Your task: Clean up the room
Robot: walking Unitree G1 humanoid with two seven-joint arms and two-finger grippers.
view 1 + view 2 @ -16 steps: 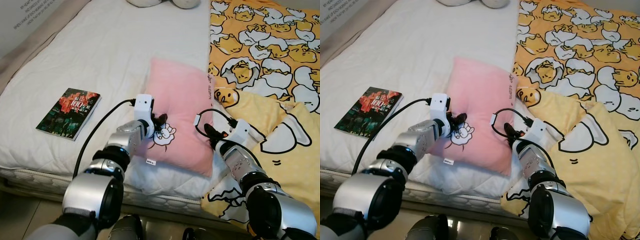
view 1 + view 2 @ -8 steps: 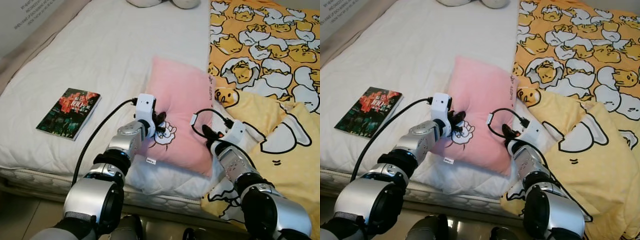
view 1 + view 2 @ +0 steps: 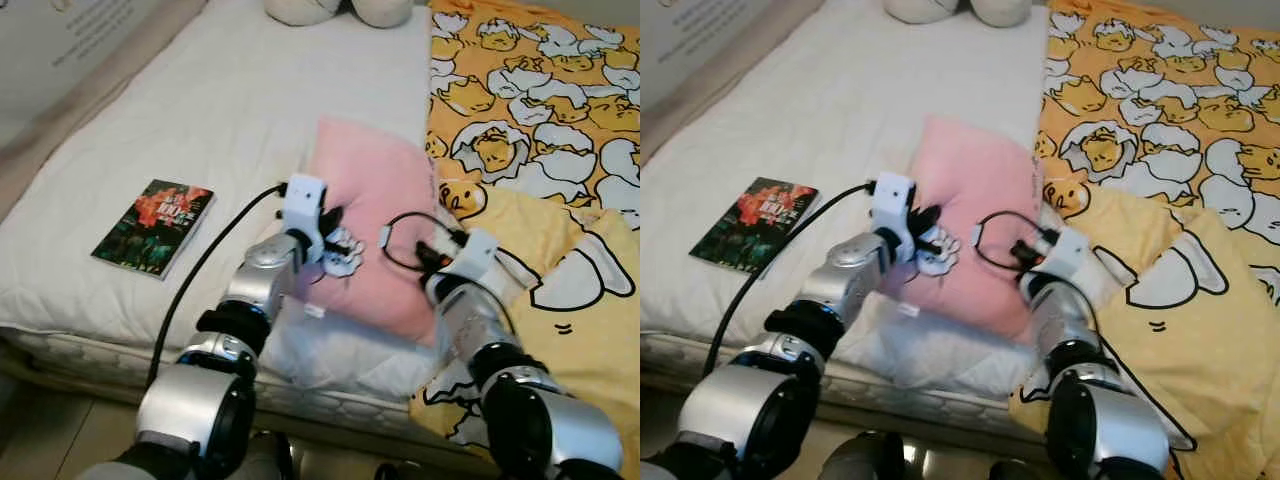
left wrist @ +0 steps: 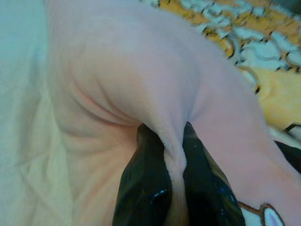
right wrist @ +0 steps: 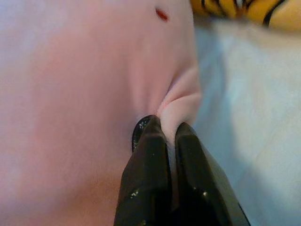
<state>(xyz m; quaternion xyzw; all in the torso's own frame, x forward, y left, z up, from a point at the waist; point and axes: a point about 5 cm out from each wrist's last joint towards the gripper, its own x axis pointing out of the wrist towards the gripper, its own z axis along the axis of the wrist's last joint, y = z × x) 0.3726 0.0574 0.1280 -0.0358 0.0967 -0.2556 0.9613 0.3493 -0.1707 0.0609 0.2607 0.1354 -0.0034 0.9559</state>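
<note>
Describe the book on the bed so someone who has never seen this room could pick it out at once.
On the white quilted mattress, look left of the soft pink pillow. A thin paperback book with a dark green and red cover lies flat near the mattress's front edge. It is the only flat, hard-edged thing there.
</note>
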